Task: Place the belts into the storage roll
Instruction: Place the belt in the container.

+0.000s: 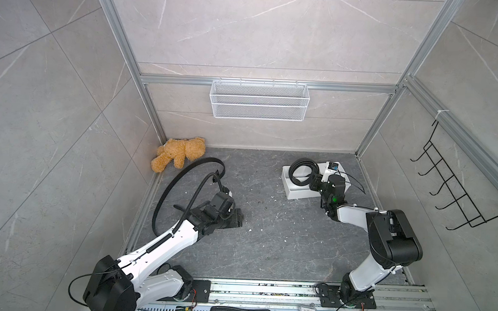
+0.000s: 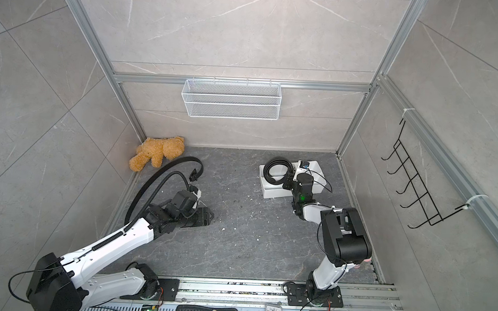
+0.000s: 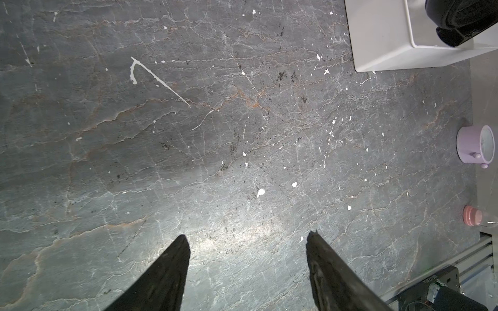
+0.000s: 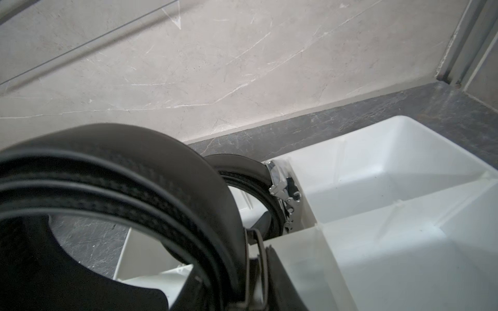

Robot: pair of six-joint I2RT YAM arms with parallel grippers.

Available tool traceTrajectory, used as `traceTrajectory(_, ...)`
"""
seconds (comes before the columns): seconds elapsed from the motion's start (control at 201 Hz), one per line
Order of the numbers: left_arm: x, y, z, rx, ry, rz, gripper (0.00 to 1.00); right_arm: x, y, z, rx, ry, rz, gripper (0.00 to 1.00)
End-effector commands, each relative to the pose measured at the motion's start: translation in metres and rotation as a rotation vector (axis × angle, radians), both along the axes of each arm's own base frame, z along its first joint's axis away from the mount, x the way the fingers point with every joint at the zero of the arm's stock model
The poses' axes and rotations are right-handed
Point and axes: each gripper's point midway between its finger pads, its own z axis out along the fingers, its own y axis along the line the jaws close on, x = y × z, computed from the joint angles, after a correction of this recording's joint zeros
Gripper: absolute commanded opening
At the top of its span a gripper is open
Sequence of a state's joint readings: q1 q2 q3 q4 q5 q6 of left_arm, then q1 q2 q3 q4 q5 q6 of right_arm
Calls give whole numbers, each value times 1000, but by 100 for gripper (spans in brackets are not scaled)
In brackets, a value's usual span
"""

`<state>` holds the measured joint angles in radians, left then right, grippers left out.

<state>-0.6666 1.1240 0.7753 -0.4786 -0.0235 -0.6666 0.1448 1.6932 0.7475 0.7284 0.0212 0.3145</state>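
One textured black belt coil (image 4: 161, 167) over glossy white divided tray (image 4: 377, 175)

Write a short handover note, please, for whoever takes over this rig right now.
Left gripper: open, empty, low over the floor.
Right gripper: shut on a coiled belt, held at one end of the white tray, not yet released.
Done: a second belt, coiled, with a silver buckle, sits in a tray compartment.
Left: let go of the held belt in the tray. Then probably coil and stow the third belt, which lies uncoiled on the floor beside the left arm.
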Motion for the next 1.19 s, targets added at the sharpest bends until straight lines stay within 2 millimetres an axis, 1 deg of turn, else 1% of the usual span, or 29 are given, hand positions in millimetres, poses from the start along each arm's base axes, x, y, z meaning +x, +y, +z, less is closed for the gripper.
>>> traceTrajectory(0.0, 4, -4, 1, -18, -12, -7, 71, 5, -2, 13, 48, -80, 2, 0)
traceTrajectory(0.05, 5, -5, 1, -19, -12, -9, 71, 6, -3, 12, 61, -86, 5, 0)
traceTrajectory(0.1, 6, -6, 0, -22, -10, -8, 71, 8, -1, 11, 62, -80, 14, 0)
traceTrajectory(0.194, 8, -9, 1, -23, -8, -10, 71, 12, 0, 6, 51, -20, 10, 0)
traceTrajectory(0.319, 9, -9, 2, -24, -13, -8, 71, 10, -1, 1, 31, 38, -9, 0)
traceTrajectory(0.398, 10, -9, 3, -28, -16, -6, 71, 9, 1, 2, -27, 73, -22, 0)
traceTrajectory(0.463, 10, -10, 3, -27, -17, -7, 71, 8, 4, -4, -100, 141, -29, 0)
traceTrajectory(0.528, 11, -10, 3, -30, -19, -4, 71, 6, 7, -5, -139, 159, -28, 0)
traceTrajectory(0.592, 11, -9, 4, -30, -25, -1, 71, 6, 6, -6, -146, 170, -32, 0)
traceTrajectory(0.732, 10, -8, 5, -32, -32, 1, 71, 6, 11, -12, -167, 222, -4, 0)
traceTrajectory(1.13, 6, 0, 8, -25, -50, 14, 71, 4, 8, -24, -192, 323, -13, 0)
traceTrajectory(1.189, 6, 1, 9, -23, -54, 14, 71, 4, 8, -24, -192, 324, -13, 7)
